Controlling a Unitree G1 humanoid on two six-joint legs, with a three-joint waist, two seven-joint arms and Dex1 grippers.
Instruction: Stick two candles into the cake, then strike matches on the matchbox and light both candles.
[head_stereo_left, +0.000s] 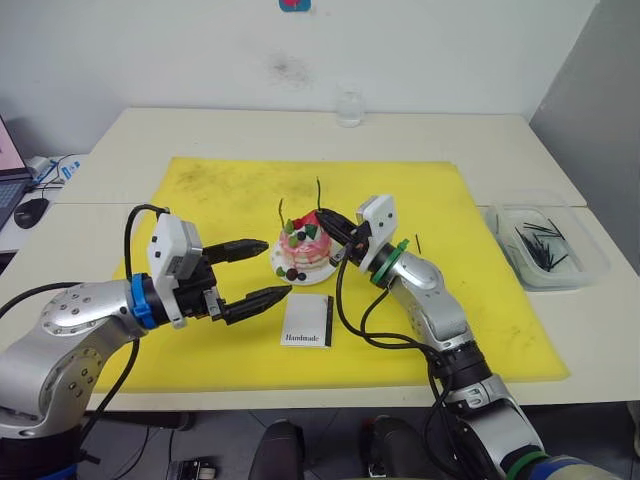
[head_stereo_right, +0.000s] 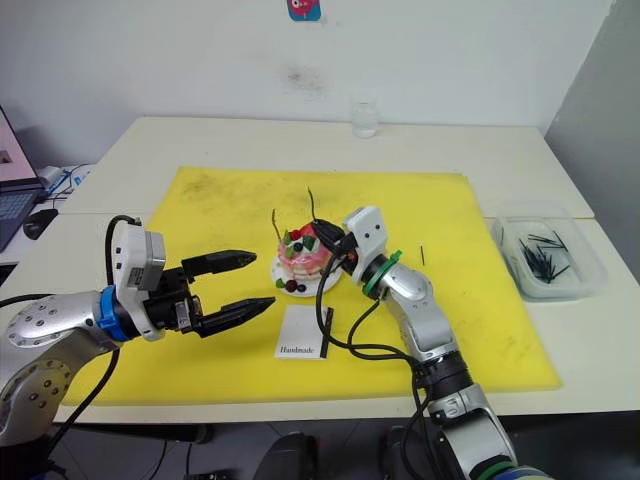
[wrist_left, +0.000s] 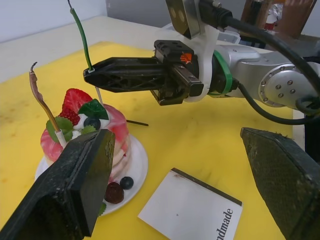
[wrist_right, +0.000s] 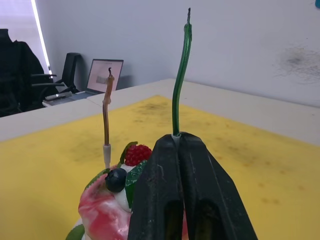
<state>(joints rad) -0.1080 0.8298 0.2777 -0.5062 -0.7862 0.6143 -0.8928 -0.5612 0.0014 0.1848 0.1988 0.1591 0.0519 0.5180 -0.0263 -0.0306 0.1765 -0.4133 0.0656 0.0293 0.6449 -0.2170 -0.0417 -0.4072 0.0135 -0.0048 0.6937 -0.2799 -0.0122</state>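
My right pincer (head_stereo_left: 330, 222), closed on the green candle (wrist_left: 81, 37), must push straight down into the cake (head_stereo_left: 305, 250) below it, while my left pincer (head_stereo_left: 270, 270) waits wide open and empty.

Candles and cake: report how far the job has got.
Done: the brown candle stands in the cake. In hand: the right gripper is shut on the green candle, holding it upright over the cake; whether its foot is in yet is hard to tell. The left gripper is open. Left: neither wick burns; the matchbox lies beside the plate, matches in their tray.
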